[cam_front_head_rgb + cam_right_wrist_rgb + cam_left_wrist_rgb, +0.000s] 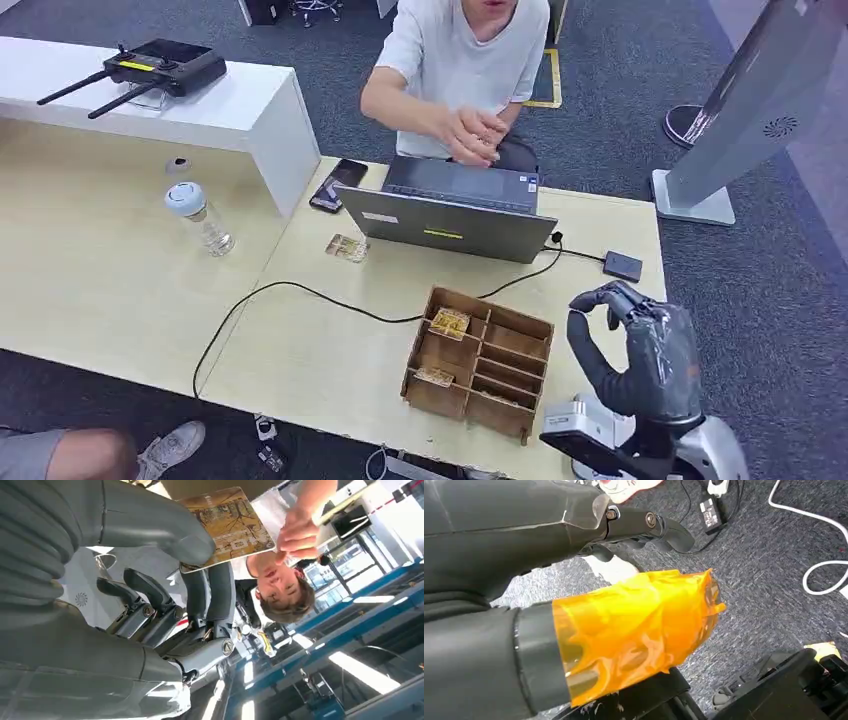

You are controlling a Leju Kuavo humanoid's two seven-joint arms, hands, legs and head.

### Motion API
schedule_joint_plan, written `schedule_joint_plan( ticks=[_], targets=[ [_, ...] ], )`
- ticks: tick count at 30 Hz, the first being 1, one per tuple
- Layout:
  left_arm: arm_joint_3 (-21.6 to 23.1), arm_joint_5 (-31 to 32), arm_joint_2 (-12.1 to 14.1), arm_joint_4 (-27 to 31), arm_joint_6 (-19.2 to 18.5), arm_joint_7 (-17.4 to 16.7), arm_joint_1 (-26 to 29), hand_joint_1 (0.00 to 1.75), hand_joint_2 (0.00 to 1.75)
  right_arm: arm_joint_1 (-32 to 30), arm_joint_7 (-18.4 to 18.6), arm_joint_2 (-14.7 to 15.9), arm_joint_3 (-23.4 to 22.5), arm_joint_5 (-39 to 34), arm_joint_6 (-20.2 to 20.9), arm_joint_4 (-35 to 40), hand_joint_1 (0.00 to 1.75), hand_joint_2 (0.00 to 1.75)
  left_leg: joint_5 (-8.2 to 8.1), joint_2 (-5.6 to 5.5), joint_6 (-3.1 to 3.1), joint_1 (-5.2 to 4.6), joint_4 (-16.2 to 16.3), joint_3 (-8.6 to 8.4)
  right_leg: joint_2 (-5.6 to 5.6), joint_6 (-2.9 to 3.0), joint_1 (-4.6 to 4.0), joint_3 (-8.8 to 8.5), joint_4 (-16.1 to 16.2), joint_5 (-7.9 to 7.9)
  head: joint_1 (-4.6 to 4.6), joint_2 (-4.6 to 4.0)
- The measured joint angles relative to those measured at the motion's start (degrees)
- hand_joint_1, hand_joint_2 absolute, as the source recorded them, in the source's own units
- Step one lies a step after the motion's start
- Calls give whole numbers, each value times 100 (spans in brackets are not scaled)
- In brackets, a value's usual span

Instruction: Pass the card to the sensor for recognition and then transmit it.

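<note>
Your right hand [165, 570] pinches the card [227, 525] in its fingers; the sensor [622, 266] scan and the handover remain, I judge.

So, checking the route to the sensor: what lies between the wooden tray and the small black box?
In the head view, bare tabletop separates the wooden tray from the small black box; the black cable passes nearby.

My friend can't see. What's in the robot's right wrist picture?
The robot's right hand pinches a brown patterned card between its thumb and fingers. A person's hand is well beyond the card's far edge, not touching it.
</note>
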State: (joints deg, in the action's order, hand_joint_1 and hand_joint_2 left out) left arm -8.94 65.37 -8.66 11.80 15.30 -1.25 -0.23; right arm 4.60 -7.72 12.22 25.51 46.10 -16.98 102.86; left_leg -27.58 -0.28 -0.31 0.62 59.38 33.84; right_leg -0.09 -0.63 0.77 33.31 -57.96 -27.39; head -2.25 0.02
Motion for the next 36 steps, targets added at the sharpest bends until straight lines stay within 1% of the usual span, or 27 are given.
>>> schedule_joint_plan(
  ticks=[8, 16, 22, 27, 34, 35, 36],
  targets=[
    [2, 136, 0, 0, -7, 4, -1, 0, 0, 257, 20, -232, -136, -26, -186, -70, 175, 175, 1, 0, 0, 0, 0, 0, 0, 0, 0, -1, 0, 0, 0, 0],
    [50, 276, 0, 0, -33, 4, -4, 0, 0, 612, 112, -446, -234, -24, -203, -378, 175, 175, 1, 1, 0, 0, 0, 0, 1, 0, 0, -1, 0, 0, 2, 0],
    [138, 337, 0, 0, -72, 4, -6, 0, 0, 836, 210, -584, -247, 33, -168, -695, 175, 175, 1, 0, 0, 0, 0, 0, 0, 0, 0, -1, -1, 0, 0, 0],
    [160, 389, 0, 0, -107, 5, -9, 0, 0, 985, 295, -686, -240, 118, -53, -944, 175, 175, 1, 0, 0, 0, 0, 0, 0, 0, 0, -1, -1, 0, 2, 0],
    [168, 391, 2, 0, -140, 4, -10, 0, 0, 1047, 332, -761, -148, 166, 31, -1207, 173, 175, 1, -1, 0, 0, 0, 1, -1, 0, 0, -1, -1, 0, 2, 0],
    [168, 394, 2, 0, -142, 7, -10, 0, 0, 1051, 339, -772, -125, 175, 50, -1239, 124, 175, 1, 0, 0, 0, 0, 1, 0, 0, 0, -1, -1, 0, 0, 0],
    [168, 392, 2, 0, -142, 7, -11, 0, 0, 1055, 345, -780, -111, 177, 68, -1268, 0, 175, 1, 0, 0, 0, 0, 1, 0, 0, 0, -1, -1, 0, 0, 0]
  ],
)
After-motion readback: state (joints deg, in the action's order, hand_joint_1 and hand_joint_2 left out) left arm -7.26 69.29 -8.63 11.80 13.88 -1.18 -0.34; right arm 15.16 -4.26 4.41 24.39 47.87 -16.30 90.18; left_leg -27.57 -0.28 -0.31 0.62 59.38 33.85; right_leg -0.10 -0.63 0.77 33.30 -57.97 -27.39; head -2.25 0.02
